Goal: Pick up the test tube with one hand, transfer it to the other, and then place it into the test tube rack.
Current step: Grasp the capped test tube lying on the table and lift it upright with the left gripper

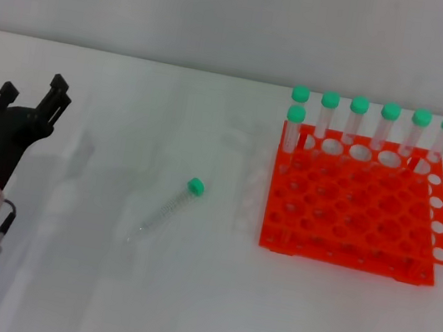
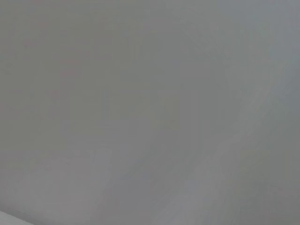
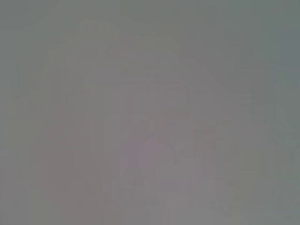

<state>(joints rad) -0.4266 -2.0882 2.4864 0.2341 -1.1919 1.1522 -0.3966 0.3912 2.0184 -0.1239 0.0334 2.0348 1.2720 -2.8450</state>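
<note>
Clear plastic, green-capped: in your head view the test tube (image 1: pixel 167 209) lies flat on the white table (image 1: pixel 102 282), cap toward the test tube rack (image 1: pixel 350 207), well apart from it. The orange-red rack holds six capped tubes (image 1: pixel 387 129) upright along its far row and a seventh in the next row. Your left gripper (image 1: pixel 29 106) hangs over the table's left side, fingers spread, holding nothing. Left wrist view: plain grey, nothing discernible. Right wrist view: likewise grey; your right gripper appears nowhere.
</note>
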